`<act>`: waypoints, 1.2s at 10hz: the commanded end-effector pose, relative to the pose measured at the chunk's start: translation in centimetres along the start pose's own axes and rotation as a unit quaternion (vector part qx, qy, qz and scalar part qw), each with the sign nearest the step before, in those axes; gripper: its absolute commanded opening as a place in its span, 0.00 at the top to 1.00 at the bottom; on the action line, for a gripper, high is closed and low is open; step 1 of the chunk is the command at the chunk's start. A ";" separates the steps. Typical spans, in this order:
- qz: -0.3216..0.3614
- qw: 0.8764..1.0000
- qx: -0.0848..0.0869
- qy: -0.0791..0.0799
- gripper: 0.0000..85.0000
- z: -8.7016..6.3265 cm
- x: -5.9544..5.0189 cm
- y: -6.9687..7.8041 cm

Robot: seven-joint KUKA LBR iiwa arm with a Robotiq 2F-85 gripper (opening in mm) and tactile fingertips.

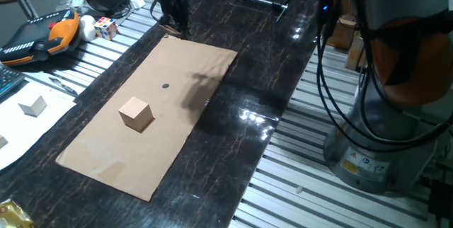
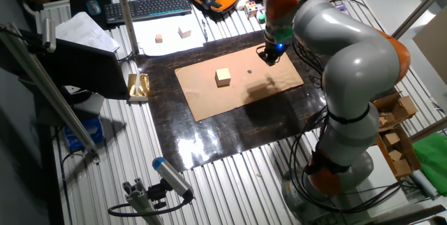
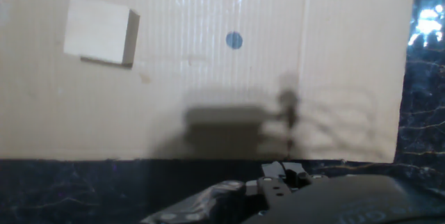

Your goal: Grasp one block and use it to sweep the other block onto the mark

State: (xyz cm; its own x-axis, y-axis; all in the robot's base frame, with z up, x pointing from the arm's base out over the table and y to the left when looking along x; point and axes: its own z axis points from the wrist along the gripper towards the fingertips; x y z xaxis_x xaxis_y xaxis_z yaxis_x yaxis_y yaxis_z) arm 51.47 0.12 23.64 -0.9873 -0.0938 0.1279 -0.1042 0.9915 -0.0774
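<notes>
A light-tan cube [image 1: 136,113] [image 2: 223,77] sits on a brown cardboard sheet [image 1: 106,157], left of centre; the hand view shows it top left [image 3: 99,30]. The mark is a small dark dot [image 1: 165,85] [image 2: 249,71] [image 3: 234,40] on the cardboard, a short way from the cube and towards the gripper. My gripper [image 1: 175,28] [image 2: 269,59] hangs over the cardboard's far edge, well away from the cube. In the hand view only its dark body [image 3: 281,175] shows, at the bottom. The fingertips are too dark to make out. Only one tan cube shows on the cardboard.
The cardboard lies on a black marble slab [image 1: 269,79]. A multicoloured puzzle cube [image 1: 106,27] and an orange teach pendant [image 1: 35,40] lie beyond the slab. White paper [image 1: 21,125] holds two small tan cubes [image 1: 32,105]. The robot base [image 1: 382,150] and cables stand to the right.
</notes>
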 end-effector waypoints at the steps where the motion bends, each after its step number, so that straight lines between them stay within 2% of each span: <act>1: 0.001 1.000 -0.006 0.003 0.99 0.1 0.0 0.0; 2: -0.018 1.000 -0.005 0.011 0.99 0.1 0.0 0.0; 3: -0.036 0.999 -0.006 0.025 0.99 0.1 0.0 0.0; 4: -0.025 1.000 0.017 -0.002 0.99 0.1 0.0 0.0; 5: -0.026 0.999 0.026 0.007 0.99 0.1 0.0 0.0; 6: -0.013 0.999 -0.017 0.025 0.98 0.1 0.0 0.0; 7: -0.005 0.999 -0.031 0.023 0.91 0.1 0.0 0.0; 9: 0.020 0.999 -0.042 0.028 0.73 0.1 0.0 0.0; 11: 0.044 0.998 -0.045 0.026 0.50 -0.6 -2.0 4.1; 12: 0.056 0.997 -0.050 0.016 0.41 -0.6 -3.0 6.0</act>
State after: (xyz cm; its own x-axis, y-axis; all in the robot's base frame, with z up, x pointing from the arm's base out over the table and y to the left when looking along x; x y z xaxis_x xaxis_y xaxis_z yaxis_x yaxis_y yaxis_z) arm 53.93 3.25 23.31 -0.9876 0.0229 0.1555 0.0240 0.9997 0.0052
